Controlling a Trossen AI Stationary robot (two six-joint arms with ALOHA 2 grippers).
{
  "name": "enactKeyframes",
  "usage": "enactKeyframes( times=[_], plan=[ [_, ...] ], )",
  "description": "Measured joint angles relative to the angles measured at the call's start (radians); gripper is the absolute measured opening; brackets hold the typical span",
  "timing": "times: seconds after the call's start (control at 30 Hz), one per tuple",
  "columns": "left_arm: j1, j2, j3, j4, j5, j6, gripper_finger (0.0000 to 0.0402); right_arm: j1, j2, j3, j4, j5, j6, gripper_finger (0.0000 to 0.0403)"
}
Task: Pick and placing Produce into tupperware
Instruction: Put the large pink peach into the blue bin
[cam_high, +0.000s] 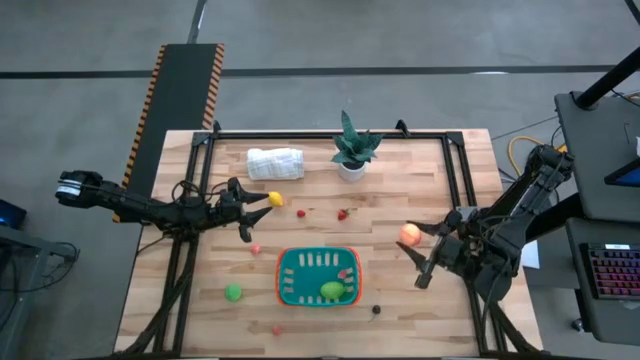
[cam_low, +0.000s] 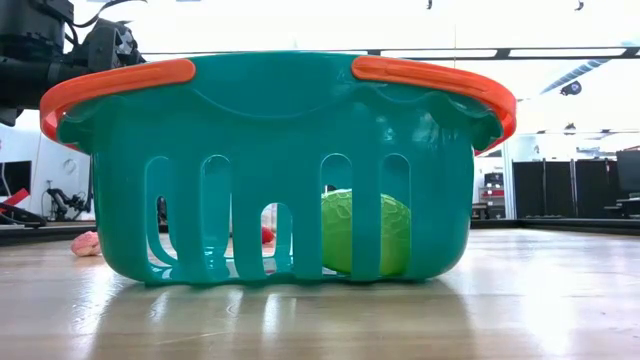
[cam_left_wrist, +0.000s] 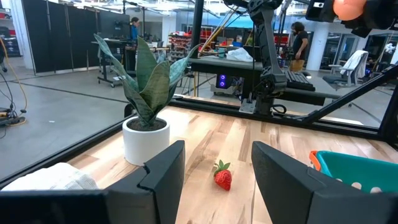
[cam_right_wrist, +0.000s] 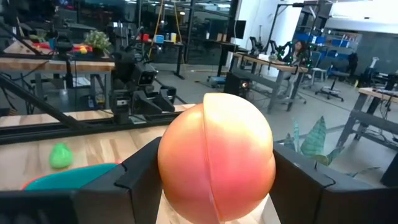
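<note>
Workshop-room wooden table (cam_high: 440, 190): right gripper (cam_high: 422, 256) clasps peach (cam_high: 410, 235); left gripper (cam_high: 243, 207) parted, empty.

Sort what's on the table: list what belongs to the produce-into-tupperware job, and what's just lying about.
Job: tupperware, green fruit in it, peach held by right gripper, lemon at left gripper, strawberry, green piece.
Lying about: potted plant, rolled cloth.

The tupperware (cam_high: 290, 262) was teal with an orange-red rim; the peach (cam_right_wrist: 216, 166) orange-pink; the strawberry (cam_left_wrist: 222, 177) red.
</note>
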Motion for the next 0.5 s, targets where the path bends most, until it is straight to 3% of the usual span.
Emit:
enactKeyframes(
  times=[0.27, 0.5],
  plan=[
    [0.000, 0.000, 0.000, 0.000, 0.000, 0.000, 0.0173, 0.000, 0.000, 0.000, 0.001, -0.066, 0.005, 0.0227],
    [0.000, 0.000, 0.000, 0.000, 0.000, 0.000, 0.0173, 0.000, 0.000, 0.000, 0.003, -0.361, 0.008, 0.0227]
  ],
)
